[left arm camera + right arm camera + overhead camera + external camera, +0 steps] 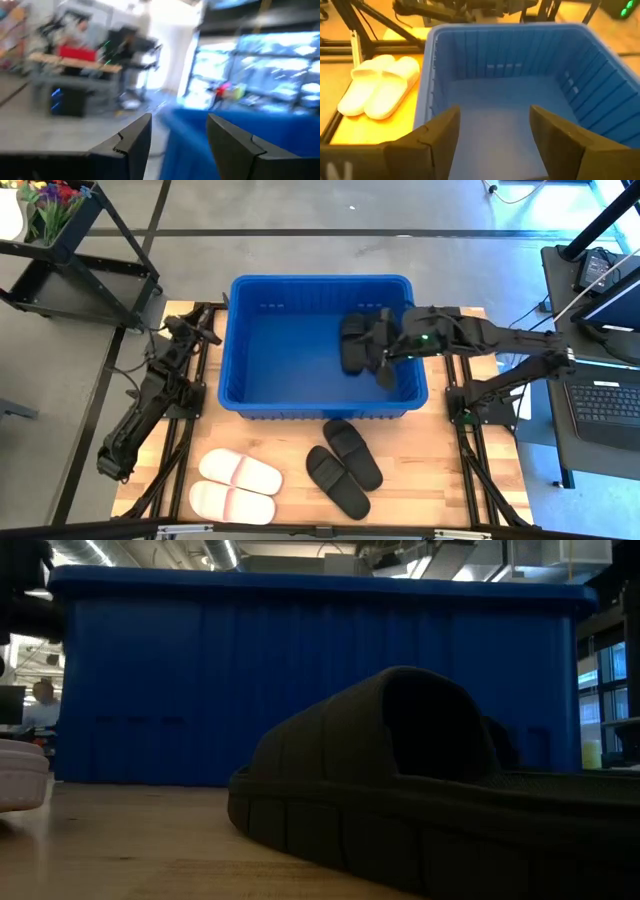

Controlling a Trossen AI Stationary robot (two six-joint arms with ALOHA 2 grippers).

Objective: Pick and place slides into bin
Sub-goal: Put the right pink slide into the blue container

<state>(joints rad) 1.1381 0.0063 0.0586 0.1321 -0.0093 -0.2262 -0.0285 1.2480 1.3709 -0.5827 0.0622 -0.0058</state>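
Between open right fingers [492, 145], blue bin [580, 65]; lift clear, then target black slides [345, 465] on tabletop [420, 480]; left fingers [175, 145] open.

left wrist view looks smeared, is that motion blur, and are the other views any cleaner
Left wrist view: the room and the bin are streaked as if by motion blur, with washed-out glare at the windows. Low view: a black slide fills the near field, dark with little detail. High view: even light, crisp. Right wrist view: warm cast, the pale slides readable.
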